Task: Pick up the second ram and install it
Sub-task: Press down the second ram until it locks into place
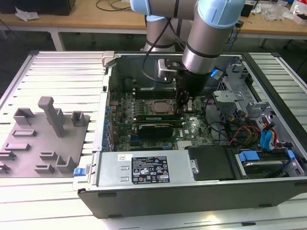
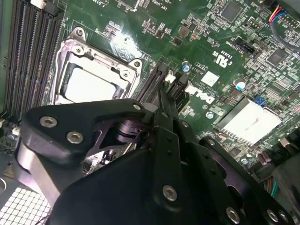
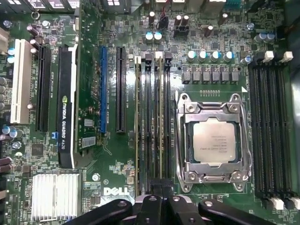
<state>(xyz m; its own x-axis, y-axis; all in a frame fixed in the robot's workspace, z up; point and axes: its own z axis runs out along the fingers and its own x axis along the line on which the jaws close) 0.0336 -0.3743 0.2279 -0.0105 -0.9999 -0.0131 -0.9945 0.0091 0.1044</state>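
Tool (image 3: 159, 199) over ram (image 3: 161, 117) in slots

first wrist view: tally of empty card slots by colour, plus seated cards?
White slot: 1
Blue slot: 1
Black slots: 2
Graphics card, seated: 1
Total: 5

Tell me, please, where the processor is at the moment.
The processor sits in the middle of the motherboard, just to the exterior view's left of the gripper; in the first wrist view it lies between two banks of memory slots.
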